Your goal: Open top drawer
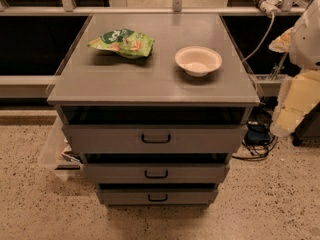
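Note:
The top drawer (155, 139) is the widest grey front of the grey cabinet, with a small black loop handle (156, 138) at its centre. A dark gap shows between this front and the cabinet top (150, 81). Two smaller grey drawer fronts (156, 173) (157, 196) sit below it. My gripper (295, 104) is the white and pale yellow shape at the right edge of the view. It hangs to the right of the cabinet, well apart from the handle, and touches nothing.
A green snack bag (122, 42) and a white bowl (198, 60) lie on the cabinet top. Black cables (257, 139) lie on the speckled floor at the right. A clear plastic bin (55, 154) stands at the cabinet's left. A rail and dark shelving run behind.

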Robot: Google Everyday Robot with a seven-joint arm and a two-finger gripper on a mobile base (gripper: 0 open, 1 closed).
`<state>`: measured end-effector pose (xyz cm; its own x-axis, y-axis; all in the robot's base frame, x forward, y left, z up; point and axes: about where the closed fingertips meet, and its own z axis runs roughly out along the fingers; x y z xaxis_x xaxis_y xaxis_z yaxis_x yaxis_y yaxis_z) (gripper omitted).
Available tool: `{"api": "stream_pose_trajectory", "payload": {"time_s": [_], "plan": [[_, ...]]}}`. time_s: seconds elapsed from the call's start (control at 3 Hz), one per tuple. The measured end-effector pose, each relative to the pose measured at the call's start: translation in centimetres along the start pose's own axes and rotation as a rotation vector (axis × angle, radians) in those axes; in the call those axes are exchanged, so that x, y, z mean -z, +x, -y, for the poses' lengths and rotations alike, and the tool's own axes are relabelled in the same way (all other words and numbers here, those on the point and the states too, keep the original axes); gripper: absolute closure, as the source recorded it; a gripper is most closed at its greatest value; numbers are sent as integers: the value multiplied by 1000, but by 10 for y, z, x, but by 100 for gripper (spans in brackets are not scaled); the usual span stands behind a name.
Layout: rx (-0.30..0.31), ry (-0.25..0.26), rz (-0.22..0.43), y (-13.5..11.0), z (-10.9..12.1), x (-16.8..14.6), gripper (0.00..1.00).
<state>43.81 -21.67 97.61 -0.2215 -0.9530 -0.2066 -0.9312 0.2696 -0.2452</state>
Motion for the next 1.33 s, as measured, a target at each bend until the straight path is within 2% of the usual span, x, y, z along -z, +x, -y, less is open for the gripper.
{"api": "stream_pose_trajectory", "payload": {"time_s": [0.33, 0.67, 1.0, 1.33], "plan": [[0, 0, 0, 0, 0, 0, 0], [-10, -2, 60, 7, -11, -9, 0], [-16, 9, 184, 15, -46, -29, 0], [-97, -1, 325, 30, -84, -81, 0]]}}
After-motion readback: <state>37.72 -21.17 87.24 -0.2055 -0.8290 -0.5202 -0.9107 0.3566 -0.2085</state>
